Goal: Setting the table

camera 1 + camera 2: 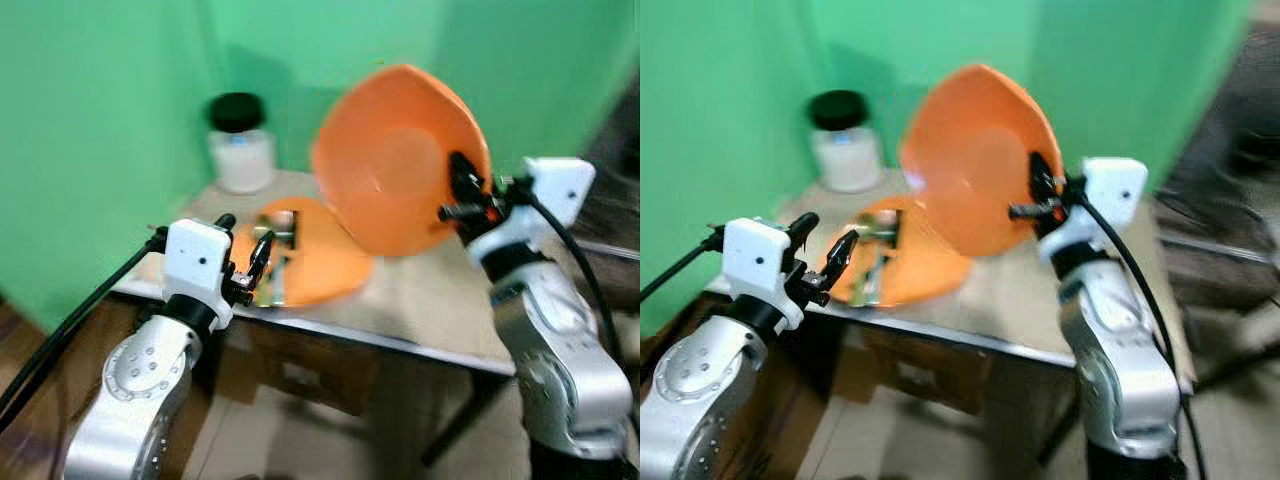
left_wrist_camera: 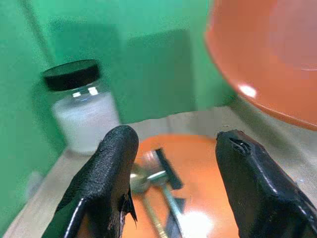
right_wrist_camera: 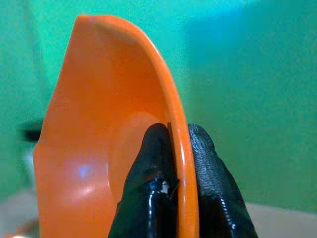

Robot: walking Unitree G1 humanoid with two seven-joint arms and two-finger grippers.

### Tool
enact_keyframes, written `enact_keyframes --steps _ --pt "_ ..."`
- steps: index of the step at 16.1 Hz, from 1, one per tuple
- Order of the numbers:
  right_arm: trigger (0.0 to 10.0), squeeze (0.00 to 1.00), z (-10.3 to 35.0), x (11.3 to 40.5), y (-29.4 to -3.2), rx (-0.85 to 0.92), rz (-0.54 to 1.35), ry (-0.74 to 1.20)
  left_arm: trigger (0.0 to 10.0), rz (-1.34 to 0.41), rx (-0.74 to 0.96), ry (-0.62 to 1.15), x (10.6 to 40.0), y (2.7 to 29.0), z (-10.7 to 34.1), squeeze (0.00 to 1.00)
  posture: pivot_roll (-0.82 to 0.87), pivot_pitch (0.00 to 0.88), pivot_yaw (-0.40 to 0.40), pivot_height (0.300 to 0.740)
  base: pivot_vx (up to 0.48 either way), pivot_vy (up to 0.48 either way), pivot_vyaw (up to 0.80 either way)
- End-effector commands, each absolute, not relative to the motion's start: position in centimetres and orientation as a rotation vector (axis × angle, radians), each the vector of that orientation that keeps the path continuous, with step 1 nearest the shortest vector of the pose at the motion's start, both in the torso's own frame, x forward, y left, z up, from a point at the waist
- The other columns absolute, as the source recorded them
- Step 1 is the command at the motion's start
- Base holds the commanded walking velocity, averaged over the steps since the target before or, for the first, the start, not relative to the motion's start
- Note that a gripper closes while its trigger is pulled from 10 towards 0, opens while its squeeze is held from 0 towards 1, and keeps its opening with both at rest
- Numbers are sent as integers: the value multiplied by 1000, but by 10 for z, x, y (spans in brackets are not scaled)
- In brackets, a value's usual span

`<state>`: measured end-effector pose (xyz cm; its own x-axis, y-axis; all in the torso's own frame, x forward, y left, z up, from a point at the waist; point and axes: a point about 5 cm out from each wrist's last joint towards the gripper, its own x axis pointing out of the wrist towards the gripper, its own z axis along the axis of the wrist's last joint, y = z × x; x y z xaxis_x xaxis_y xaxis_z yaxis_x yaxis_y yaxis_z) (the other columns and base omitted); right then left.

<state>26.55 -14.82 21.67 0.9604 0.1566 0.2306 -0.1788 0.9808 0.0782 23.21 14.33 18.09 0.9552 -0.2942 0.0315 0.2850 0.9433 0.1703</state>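
Observation:
My right gripper (image 1: 462, 192) is shut on the rim of an orange bowl (image 1: 395, 160), holding it tilted on edge in the air above the table (image 1: 430, 300). In the right wrist view the bowl's rim (image 3: 181, 148) sits pinched between the two black fingers (image 3: 153, 168). A flat orange plate (image 1: 320, 262) lies on the table's left part with metal cutlery (image 1: 278, 262) on it. My left gripper (image 1: 245, 245) hovers open at the plate's near left edge. In the left wrist view the cutlery (image 2: 161, 181) lies beyond the spread fingers (image 2: 116, 168).
A glass jar (image 1: 241, 143) with a black lid and white contents stands at the table's back left corner against the green wall. The table's front edge (image 1: 400, 345) runs across, with floor below. Dark objects lie at the far right.

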Motion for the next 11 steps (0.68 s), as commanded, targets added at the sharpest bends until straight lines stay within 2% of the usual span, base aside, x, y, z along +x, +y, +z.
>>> enact_keyframes --steps 1,11 --pt "10000 0 228 260 -144 95 177 -300 10000 -258 181 -60 233 145 183 0 -43 0 27 740 0 0 -800" --pt "10000 0 210 266 -136 -14 157 -177 10000 -116 59 -77 237 158 190 0 -38 0 -4 740 0 0 -800"
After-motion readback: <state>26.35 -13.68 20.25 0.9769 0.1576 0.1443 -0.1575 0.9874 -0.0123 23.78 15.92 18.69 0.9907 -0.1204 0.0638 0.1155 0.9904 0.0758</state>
